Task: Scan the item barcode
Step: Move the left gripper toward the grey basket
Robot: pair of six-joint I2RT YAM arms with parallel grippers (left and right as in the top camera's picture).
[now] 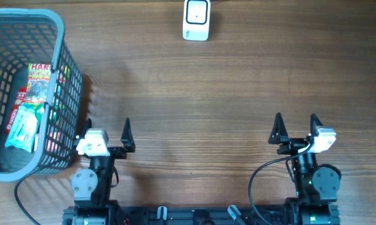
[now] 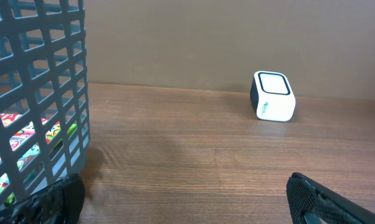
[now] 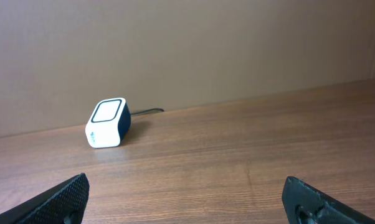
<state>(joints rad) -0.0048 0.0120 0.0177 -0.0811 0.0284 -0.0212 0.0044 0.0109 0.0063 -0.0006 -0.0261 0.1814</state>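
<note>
Overhead, basket: the grey basket (image 1: 58,44) fills the upper and middle left of the frame. The packets (image 1: 32,106) lie inside it, a sweets bag uppermost.
Overhead, scanner: the white scanner (image 1: 196,19) stands at top centre on the bench (image 1: 200,94), well apart from the basket.
Overhead, tools: the left tool (image 1: 107,125) sits lower left, just beside the basket. The right tool (image 1: 295,122) sits lower right. Both are spread wide and hold nothing.
Left wrist: the basket wall takes up the left of the frame, with coloured packets showing through the mesh. The scanner is right of centre, far back. The fingertips (image 2: 60,199) sit in the bottom corners with nothing between them.
Right wrist: the scanner is left of centre on bare wood. The fingertips (image 3: 69,196) are wide apart, with nothing in their grasp.
Progress: by my reading, nothing is done. No packet is out of the basket or near the scanner. Picking one and presenting its barcode are both left.
</note>
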